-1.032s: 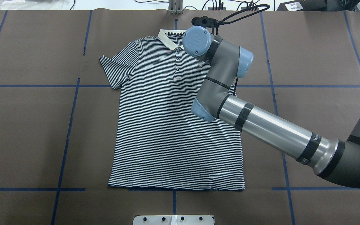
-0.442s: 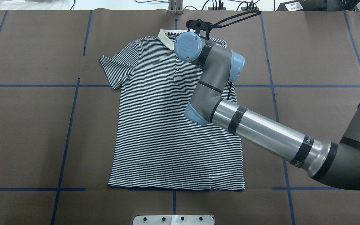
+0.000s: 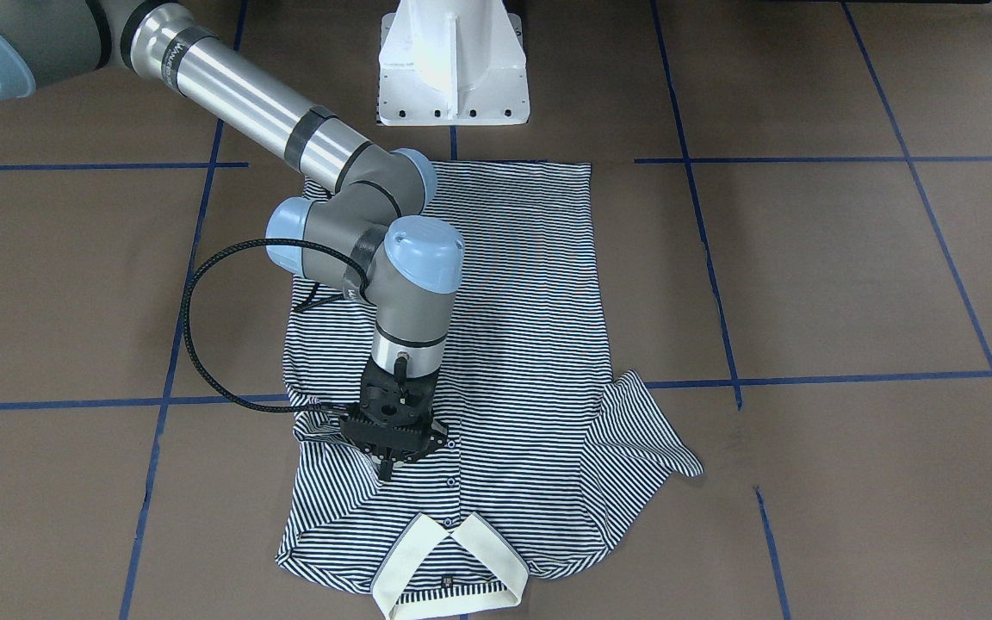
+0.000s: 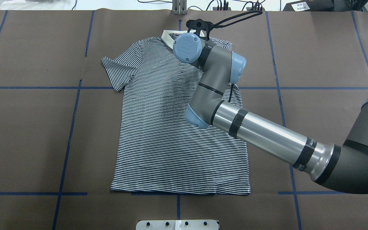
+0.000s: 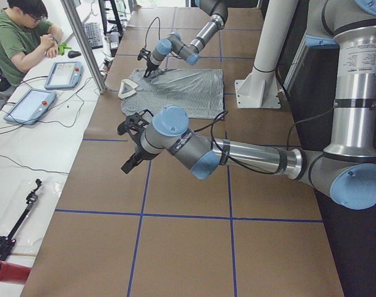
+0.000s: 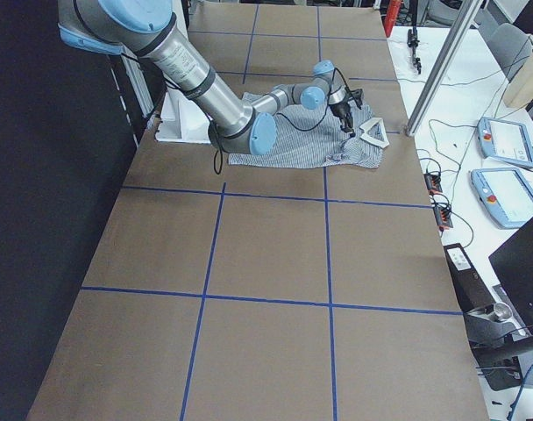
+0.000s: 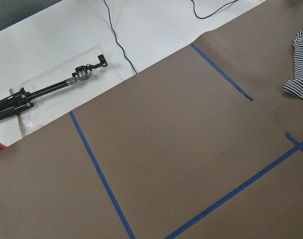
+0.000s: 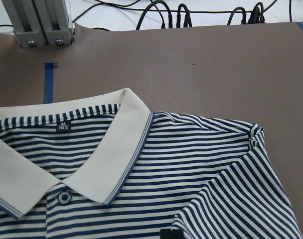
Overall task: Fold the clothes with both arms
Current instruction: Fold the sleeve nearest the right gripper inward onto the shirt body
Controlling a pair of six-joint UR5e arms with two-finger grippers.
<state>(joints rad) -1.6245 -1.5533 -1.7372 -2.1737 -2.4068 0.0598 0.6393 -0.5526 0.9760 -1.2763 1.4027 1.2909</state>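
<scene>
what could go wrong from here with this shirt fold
The right gripper sits low on the shirt, where cloth is bunched beside it; dragging could wrinkle the fold. Its cable loops out near the shirt's edge and might snag. The left gripper is far off, so nothing pins the cloth.

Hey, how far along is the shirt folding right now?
Barely begun. The navy-and-white striped polo shirt lies flat, face up. In hand: the right pincer is at the right sleeve, turned in over the chest; its grip is hidden. To do: the other sleeve lies spread out, the body is unfolded, and the left pincer hangs over the brown table.
</scene>
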